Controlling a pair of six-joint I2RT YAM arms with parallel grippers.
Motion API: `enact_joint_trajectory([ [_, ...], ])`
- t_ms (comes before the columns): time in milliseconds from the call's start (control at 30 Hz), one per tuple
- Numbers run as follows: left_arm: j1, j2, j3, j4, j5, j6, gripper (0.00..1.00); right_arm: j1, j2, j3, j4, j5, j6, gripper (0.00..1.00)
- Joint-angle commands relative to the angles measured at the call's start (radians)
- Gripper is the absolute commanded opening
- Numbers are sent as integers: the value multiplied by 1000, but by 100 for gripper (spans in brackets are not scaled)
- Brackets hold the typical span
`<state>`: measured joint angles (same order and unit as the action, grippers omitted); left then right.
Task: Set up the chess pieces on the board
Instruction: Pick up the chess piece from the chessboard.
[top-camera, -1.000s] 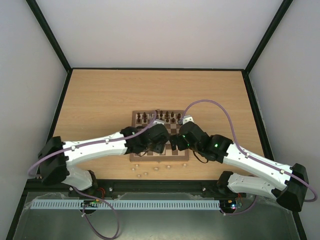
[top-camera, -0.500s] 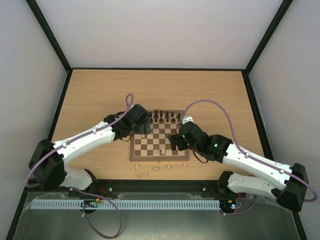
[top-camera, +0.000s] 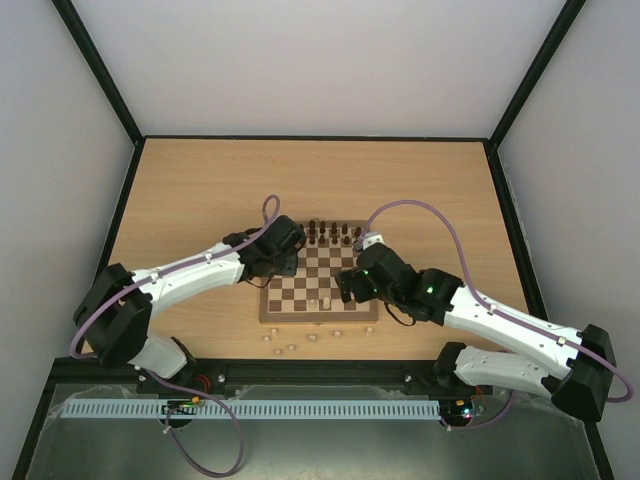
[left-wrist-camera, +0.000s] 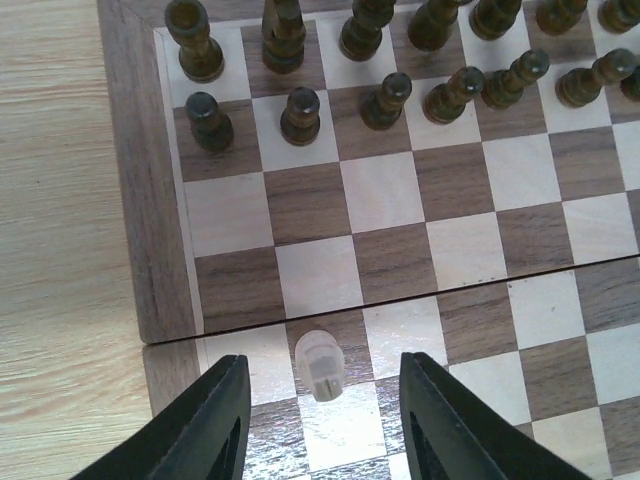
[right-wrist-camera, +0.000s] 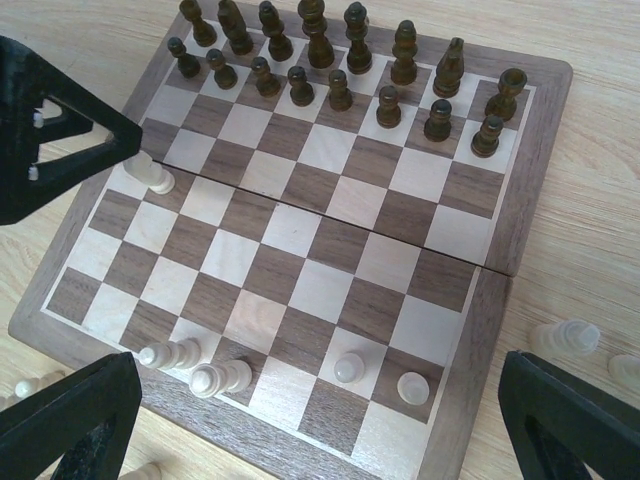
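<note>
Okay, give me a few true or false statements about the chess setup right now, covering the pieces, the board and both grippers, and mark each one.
1. The dark pieces stand in two full rows along one edge of the board. True.
2. The left gripper is clamped on a dark piece. False: it is open around a pale piece, with a gap on each side.
3. The right gripper is wide open and holds nothing. True.
4. Every pale piece is on the board. False: several pale pieces lie on the table beside it.
</note>
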<state>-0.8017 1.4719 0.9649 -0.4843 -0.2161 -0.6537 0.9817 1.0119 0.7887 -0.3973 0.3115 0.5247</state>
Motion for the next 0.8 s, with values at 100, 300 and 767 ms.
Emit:
enact_joint_trajectory([
  [100,3,55,-13,27,17,-8,41,1,5,-16,5,-13,1,99],
  [300,2,91,-3,26,2,-21,36,1,2,-17,5,-25,1,99],
  [767,-10,195,49,6,-31,-112,21,1,-10,-14,11,-120,-11,99],
])
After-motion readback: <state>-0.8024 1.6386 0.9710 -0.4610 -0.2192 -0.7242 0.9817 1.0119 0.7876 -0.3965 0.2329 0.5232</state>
